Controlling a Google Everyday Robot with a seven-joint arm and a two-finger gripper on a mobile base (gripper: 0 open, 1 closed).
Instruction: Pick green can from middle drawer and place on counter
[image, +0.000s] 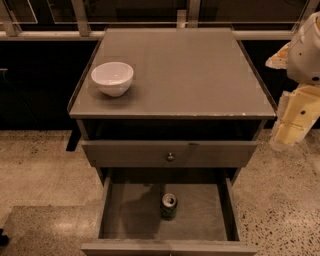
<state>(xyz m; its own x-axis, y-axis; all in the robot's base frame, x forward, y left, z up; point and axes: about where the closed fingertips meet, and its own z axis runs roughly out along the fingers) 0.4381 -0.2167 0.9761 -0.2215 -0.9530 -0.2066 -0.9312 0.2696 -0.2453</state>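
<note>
Upright can (168, 206) stood in the open middle drawer (132, 217), near mid-floor, clear of the walls. The end effector (290, 125) hung just right of the surface (190, 70), well apart from the can; couldn't tell its grip state. A bowl (112, 77) sat on the surface's left.

Cut off at the right edge, the gripper (295, 122) hangs beside the counter (200, 75), while the middle drawer (132, 212), below and left of it, loses its front to the bottom edge.
</note>
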